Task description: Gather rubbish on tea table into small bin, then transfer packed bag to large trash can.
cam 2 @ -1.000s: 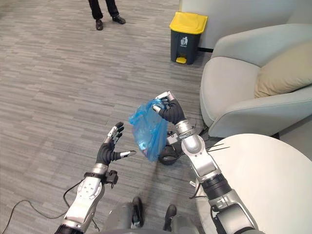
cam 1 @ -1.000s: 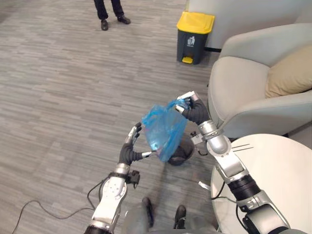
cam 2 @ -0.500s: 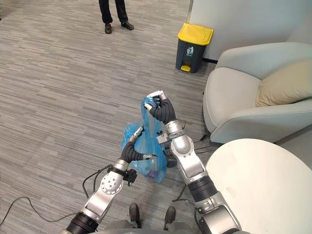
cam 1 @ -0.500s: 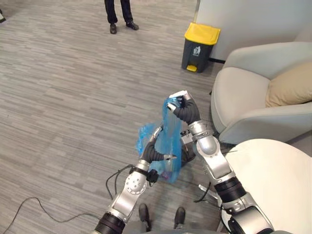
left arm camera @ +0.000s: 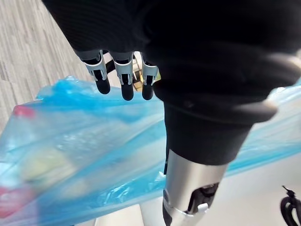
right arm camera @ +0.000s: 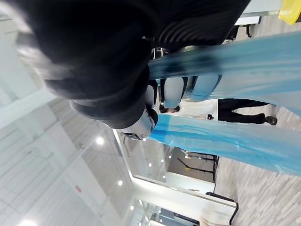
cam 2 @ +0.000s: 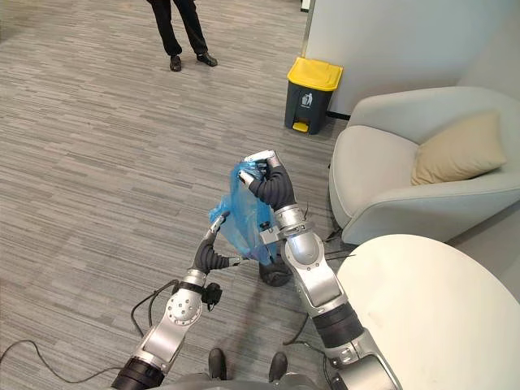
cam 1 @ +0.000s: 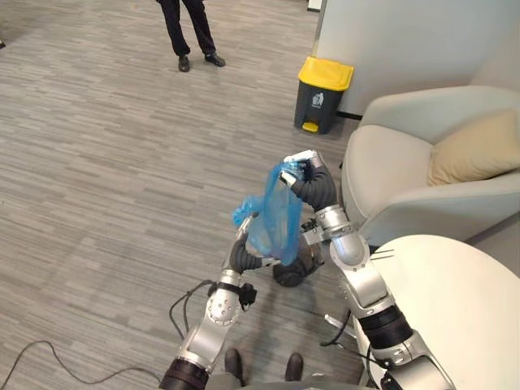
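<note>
Your right hand [cam 1: 309, 177] is raised in front of the robot with its fingers [right arm camera: 173, 92] curled tight round the gathered neck of the blue rubbish bag [cam 1: 276, 219], so the bag hangs free below that grip, clear of the floor [cam 1: 97, 179]. Your left hand [cam 1: 240, 253] sits at 7 o'clock of the bag, just beside its lower side; in the left wrist view its fingers [left arm camera: 126, 82] are straight and relaxed above the blue film, holding nothing, and you cannot tell whether the tips actually touch the plastic. Through the film there you can make out pale and reddish shapes, too blurred to name. Directly under the hanging bag, at 5 o'clock of it, stands the small dark bin [cam 2: 275, 274] on the floor, partly hidden by the bag. The large trash can [cam 1: 322, 96], dark grey with a yellow lid, stands well apart at 1 o'clock of the bag, against the wall. A light grey armchair [cam 1: 390, 175] with a tan cushion [cam 1: 475, 150] is at 3 o'clock, near your right arm. The round white tea table [cam 1: 463, 309] lies at 4 o'clock, close beside the right forearm. A person [cam 1: 188, 32] in dark trousers and dark shoes stands far off at 11 o'clock.
</note>
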